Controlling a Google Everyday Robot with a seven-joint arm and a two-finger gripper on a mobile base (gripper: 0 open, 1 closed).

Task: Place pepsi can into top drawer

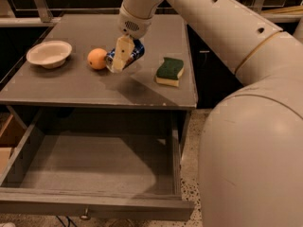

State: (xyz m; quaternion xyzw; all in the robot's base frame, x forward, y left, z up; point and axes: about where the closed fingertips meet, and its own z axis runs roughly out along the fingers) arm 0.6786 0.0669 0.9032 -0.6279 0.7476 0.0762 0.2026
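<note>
The pepsi can (135, 53) is blue with a silver end and lies tilted on its side between the fingers of my gripper (122, 56). The gripper is shut on it and holds it just above the grey cabinet top (94, 89), right of the orange fruit (97, 58). One cream finger (122, 52) crosses the front of the can. The top drawer (94, 207) is pulled open below the cabinet top; its wide grey inside shows nothing in it, and a small metal knob (85, 216) sits on its front panel.
A white bowl (49, 53) stands at the left of the cabinet top. A green and yellow sponge (170, 71) lies at the right. My large white arm (251, 126) fills the right side. A wooden box edge (9, 136) shows at far left.
</note>
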